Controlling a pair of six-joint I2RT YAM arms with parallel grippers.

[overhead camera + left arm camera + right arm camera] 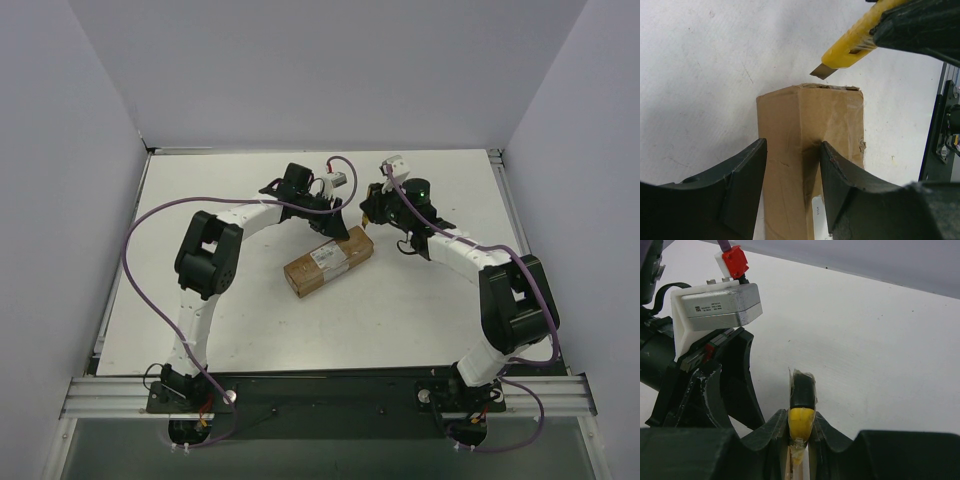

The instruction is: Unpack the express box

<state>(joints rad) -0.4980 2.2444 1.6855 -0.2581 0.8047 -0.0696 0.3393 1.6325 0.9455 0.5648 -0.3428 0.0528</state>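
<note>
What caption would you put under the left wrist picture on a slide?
Left gripper over a small brown cardboard express box, yellow utility knife poised just off its taped end.

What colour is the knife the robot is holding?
Yellow, with a grey metal blade at the tip. The utility knife shows best in the left wrist view.

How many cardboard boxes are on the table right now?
1. The express box lies mid-table, with the left gripper over its far end. The right gripper holds a utility knife just beyond it. No other box is visible.
</note>
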